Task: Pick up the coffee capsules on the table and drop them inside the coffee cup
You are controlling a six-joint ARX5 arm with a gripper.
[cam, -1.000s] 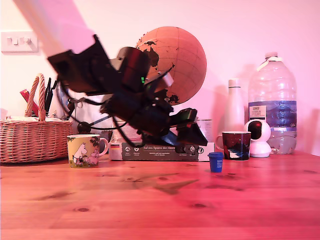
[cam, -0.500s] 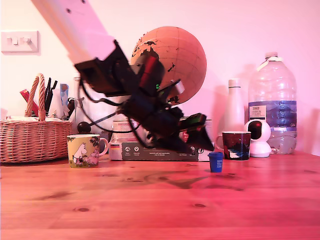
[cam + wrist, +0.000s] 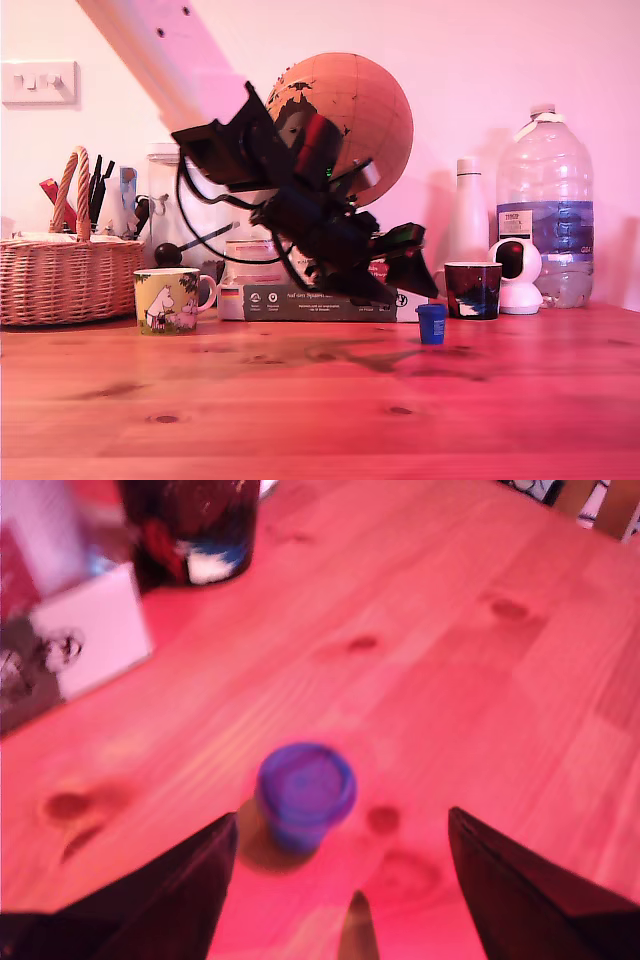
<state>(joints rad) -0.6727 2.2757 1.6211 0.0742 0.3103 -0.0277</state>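
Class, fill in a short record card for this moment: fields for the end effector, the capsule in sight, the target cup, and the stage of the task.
end effector: open, raised above the table, fingers apart with nothing between them
capsule: blue coffee capsule standing upright on the wooden table, just ahead of the open fingers in the wrist view
target cup: yellow-green mug with cartoon figures, at the exterior view's left, near the wicker basket
other mug: dark mug, just behind the capsule
stage: capsule not yet grasped
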